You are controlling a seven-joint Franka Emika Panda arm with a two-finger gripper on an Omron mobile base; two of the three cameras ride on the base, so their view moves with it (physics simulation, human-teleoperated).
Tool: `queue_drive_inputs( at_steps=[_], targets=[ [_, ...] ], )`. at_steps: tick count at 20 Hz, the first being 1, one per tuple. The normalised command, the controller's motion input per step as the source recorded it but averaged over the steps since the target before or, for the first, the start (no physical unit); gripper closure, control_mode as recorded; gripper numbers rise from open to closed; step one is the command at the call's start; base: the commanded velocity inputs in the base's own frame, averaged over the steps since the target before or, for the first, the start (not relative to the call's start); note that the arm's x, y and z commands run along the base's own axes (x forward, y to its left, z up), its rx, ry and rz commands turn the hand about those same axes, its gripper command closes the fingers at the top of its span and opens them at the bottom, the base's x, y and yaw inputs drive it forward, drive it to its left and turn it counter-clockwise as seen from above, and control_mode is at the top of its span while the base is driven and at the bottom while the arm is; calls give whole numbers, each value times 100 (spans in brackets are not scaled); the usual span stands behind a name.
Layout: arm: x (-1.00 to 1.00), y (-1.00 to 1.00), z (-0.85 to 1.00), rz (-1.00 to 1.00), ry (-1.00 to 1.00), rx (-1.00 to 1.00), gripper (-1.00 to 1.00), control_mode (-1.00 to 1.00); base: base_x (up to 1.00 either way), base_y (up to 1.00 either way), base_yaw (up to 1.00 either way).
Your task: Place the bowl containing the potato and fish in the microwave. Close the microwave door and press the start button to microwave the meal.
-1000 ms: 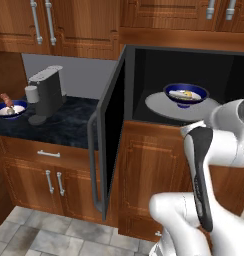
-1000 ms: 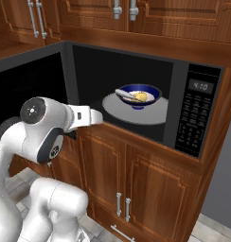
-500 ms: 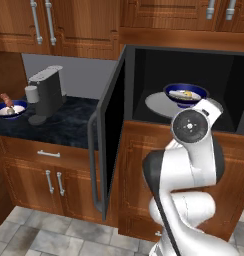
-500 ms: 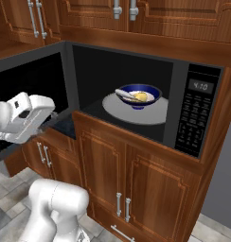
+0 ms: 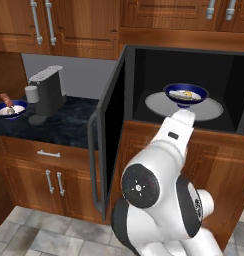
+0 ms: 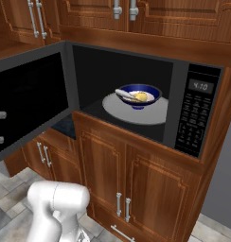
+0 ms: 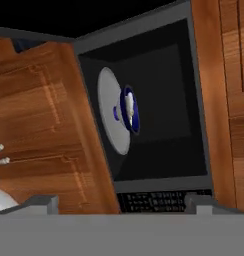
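The arm is swinging back out; bowl (image 6: 137, 96) is sitting in the microwave (image 6: 195, 118) beyond the fingers (image 7: 41, 202), spread and holding nothing. Door (image 5: 110, 130) closing next, probably.

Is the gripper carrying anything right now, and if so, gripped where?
Nothing is held. The gripper has empty space between its fingertips, and the bowl sits on the turntable inside the microwave.
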Motion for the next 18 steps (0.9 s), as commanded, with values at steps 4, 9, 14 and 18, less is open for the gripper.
queue_drive_inputs(
  at_steps=[4, 9, 14, 18],
  targets=[
    [-63, 82, 0, 6, -10, -42, -100, -100, 0, 0, 0],
    [-26, 91, 0, 1, -3, -35, -100, -100, 0, 0, 0],
    [-1, 81, 0, 0, 0, -26, -100, -100, 0, 0, 0],
    [0, 85, 0, 0, 0, -25, -100, -100, 0, 0, 0]
  ],
)
